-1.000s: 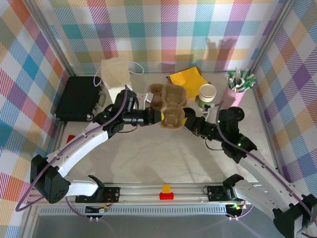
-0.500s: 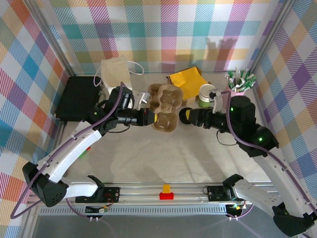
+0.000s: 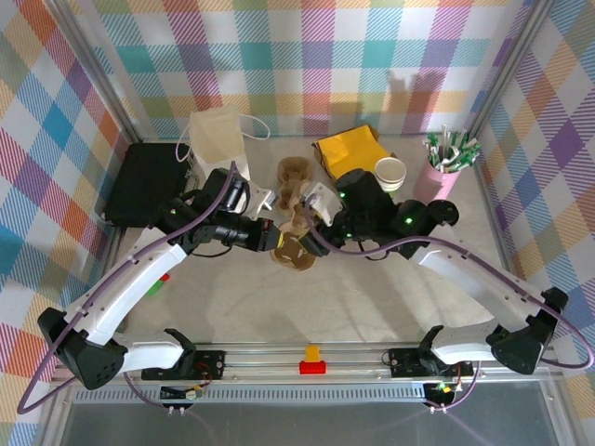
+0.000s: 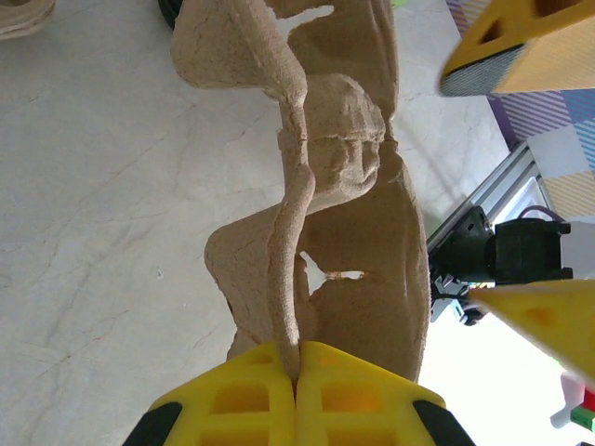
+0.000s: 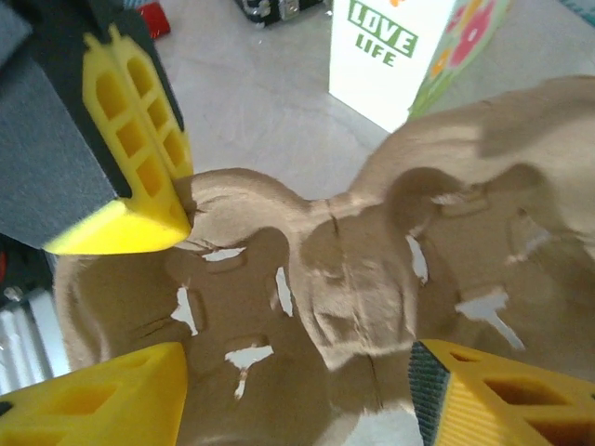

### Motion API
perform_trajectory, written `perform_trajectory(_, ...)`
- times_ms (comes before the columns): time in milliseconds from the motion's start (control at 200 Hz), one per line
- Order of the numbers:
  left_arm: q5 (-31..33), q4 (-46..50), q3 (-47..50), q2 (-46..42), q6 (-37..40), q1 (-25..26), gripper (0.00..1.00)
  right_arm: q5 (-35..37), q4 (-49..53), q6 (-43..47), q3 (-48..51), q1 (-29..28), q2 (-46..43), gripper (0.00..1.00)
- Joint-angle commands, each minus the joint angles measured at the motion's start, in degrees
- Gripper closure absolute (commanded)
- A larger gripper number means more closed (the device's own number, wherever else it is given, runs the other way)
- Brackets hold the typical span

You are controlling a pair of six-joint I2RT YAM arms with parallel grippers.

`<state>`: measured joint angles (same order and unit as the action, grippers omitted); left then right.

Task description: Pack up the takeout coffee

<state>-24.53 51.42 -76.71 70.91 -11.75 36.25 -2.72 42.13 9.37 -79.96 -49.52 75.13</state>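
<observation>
At mid-table, the carrier is held tilted between the two arms. It is moulded brown pulp, rough and fibrous, with rounded cup wells, a raised centre ridge and small ragged slots through its walls. The left gripper has its yellow, ribbed fingers pressed together on the carrier's thin rim, pinching it. In the left wrist view the pulp rises straight out of that pinch. The right gripper stands spread, a yellow finger at each side of the carrier's near wells; whether either touches the pulp cannot be told.

Where the coffee stands cannot be told. A lidless cup with a cream rim sits just beyond the right arm, near a pink holder of green-and-white sticks by the right wall. Folded yellow paper lies just behind the carrier. A white bag with a cord handle stands at back left, "LOVE LIFE" printed on the side the right wrist view sees. A flat black case lies beside it along the left wall.

The tabletop is pale, smooth and faintly marbled, hemmed by plaid walls on three sides. The back edge is crowded. The widest open stretch lies in front of the carrier, toward the metal rail at the near edge.
</observation>
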Motion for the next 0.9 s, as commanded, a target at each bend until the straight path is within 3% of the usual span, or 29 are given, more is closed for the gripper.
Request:
perform_trajectory(0, -1.32, 0.99, 0.04, -2.26, 1.46, 0.22, 0.98, 2.92, -2.22, 7.13, -0.93, -0.74, 1.51, 0.32)
perform_trajectory(260, -2.16, 0.09, 0.28, -1.9, 1.14, 0.22, 0.98, 3.42, -4.64, 8.96, -0.05, -0.93, 4.05, 0.32)
perform_trajectory(595, -2.56, -0.18, 0.09, -1.98, 1.03, 0.2, 0.99, 2.31, -5.93, 9.53, 0.26, -0.93, 6.14, 0.43)
perform_trajectory(895, -1.04, 0.67, -0.2, -1.75, 1.2, 0.22, 0.99, 1.49, -4.59, 10.06, 0.97, -0.93, 6.12, 0.45)
